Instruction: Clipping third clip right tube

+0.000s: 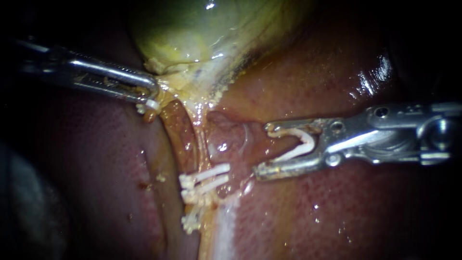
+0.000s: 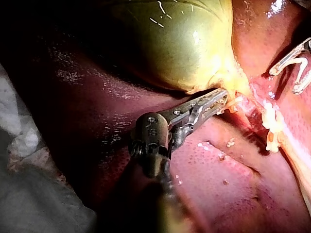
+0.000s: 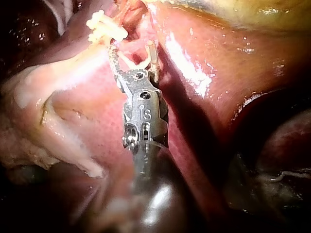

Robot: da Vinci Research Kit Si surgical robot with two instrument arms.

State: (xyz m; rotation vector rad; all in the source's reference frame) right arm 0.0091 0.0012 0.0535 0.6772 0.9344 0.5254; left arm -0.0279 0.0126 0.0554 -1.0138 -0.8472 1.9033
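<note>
The yellow-green gallbladder (image 1: 192,29) lies at the top, over the red liver (image 1: 298,216). My left instrument (image 1: 150,95) is shut on the pale tissue at the gallbladder's neck; the left wrist view shows the same hold (image 2: 219,101). From the neck a brownish tube (image 1: 180,130) runs down to white clips (image 1: 204,180) that lie across it. My right instrument (image 1: 263,150) holds an open white clip (image 1: 301,144) seated between its wide jaws. Its mouth faces the pink tissue (image 1: 228,137) beside the tube, a short way off. The right wrist view shows these jaws (image 3: 133,51) just short of the clips (image 3: 104,26).
Wet liver surface (image 1: 110,159) surrounds the tube on both sides. A further white clip (image 1: 191,222) sits lower on the same strand. Pale fatty tissue (image 3: 53,121) hangs beside the right instrument's shaft. White cloth (image 2: 24,145) lies at the field's edge.
</note>
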